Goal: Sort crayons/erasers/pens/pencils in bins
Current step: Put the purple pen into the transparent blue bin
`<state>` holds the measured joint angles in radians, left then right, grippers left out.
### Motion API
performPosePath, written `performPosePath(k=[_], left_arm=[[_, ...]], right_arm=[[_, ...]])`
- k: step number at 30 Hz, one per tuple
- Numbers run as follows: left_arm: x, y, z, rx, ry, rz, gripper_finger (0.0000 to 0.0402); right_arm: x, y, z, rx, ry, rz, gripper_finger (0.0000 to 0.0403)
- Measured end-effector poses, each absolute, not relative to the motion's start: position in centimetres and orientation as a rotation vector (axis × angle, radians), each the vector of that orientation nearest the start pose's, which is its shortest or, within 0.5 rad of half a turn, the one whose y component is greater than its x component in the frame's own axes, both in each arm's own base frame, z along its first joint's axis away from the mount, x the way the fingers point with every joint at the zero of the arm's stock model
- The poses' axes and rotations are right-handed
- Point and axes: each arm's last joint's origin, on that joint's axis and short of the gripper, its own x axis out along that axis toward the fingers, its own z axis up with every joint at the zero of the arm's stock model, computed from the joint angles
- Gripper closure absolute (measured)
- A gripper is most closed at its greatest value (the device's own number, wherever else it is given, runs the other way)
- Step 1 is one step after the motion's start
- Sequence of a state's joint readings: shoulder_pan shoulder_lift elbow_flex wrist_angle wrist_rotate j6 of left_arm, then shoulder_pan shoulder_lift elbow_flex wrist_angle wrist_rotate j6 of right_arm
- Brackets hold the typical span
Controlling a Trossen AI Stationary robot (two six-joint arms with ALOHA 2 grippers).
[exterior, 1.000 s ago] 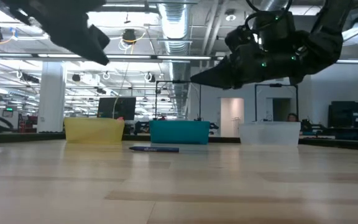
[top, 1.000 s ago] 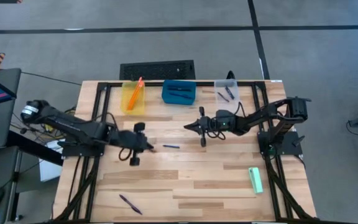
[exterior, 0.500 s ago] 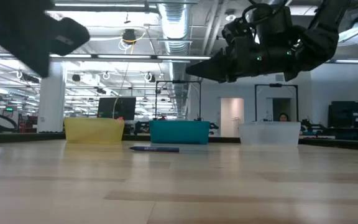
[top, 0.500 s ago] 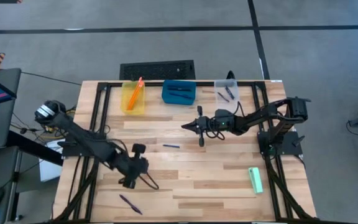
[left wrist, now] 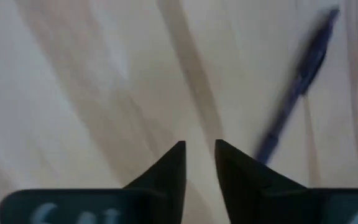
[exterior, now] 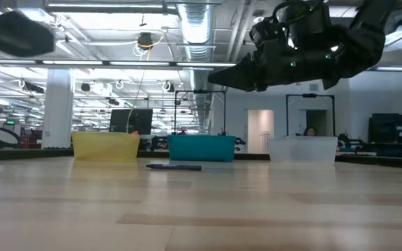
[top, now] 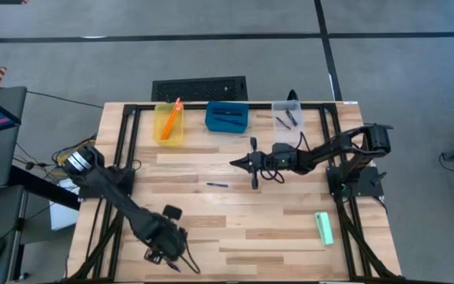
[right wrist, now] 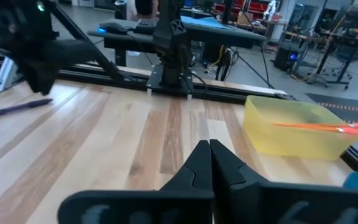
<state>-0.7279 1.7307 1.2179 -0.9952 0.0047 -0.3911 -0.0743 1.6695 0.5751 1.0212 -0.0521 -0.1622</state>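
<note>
My left gripper (top: 164, 254) hangs over the table's near left part, fingers a narrow gap apart and empty (left wrist: 199, 155). A dark blue pen (left wrist: 297, 87) lies flat on the wood just beside it. My right gripper (top: 235, 162) is shut and empty, held level above the table's middle (exterior: 215, 72), pointing toward the left edge. A second blue pen (top: 217, 184) lies below it (exterior: 173, 166). At the far edge stand the yellow bin (top: 169, 125) with an orange pencil (top: 172, 117), the blue bin (top: 227, 117) and the clear bin (top: 287, 117) with pens. The mint-green eraser (top: 324, 228) lies near right.
A black keyboard (top: 199, 87) lies beyond the table's far edge. Black frame rails (top: 124, 142) run along the table's left and right sides. Bare wood lies between the middle pen and the near edge. In the right wrist view the yellow bin (right wrist: 294, 127) shows at the right.
My left gripper has swung from the table's middle toward the near edge, to the pen at the near left. My right gripper has risen a little over the table's middle. No object has moved.
</note>
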Motion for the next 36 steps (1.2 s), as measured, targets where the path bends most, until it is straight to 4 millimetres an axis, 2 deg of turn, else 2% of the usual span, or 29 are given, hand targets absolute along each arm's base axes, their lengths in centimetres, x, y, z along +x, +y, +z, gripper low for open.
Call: performPosePath(k=[4,10,17,22,29,36], left_arm=[[22.4,-22.1,18.8,0.236,1.565,-0.31,0.0284],[21.1,-23.7,18.8,0.29,1.531,-0.332,0.0254],[20.2,-26.0,16.8,0.327,1.525,-0.374,0.0253],[19.7,-26.7,15.2,0.378,1.556,-0.344,0.0253],[19.3,-26.9,14.9,0.363,1.549,-0.29,0.0255],[19.0,-26.7,14.4,0.358,1.552,-0.28,0.0299]], right_arm=[[30.8,-1.4,16.9,-0.18,0.072,0.007,0.0401],[30.8,-1.0,16.9,-0.182,0.067,0.015,0.04],[30.8,-1.0,16.9,-0.181,0.07,0.015,0.04],[30.8,-1.0,16.9,-0.181,0.071,0.015,0.0401],[30.8,-1.0,16.9,-0.181,0.071,0.016,0.04],[30.8,-1.0,16.9,-0.181,0.071,0.016,0.0399]])
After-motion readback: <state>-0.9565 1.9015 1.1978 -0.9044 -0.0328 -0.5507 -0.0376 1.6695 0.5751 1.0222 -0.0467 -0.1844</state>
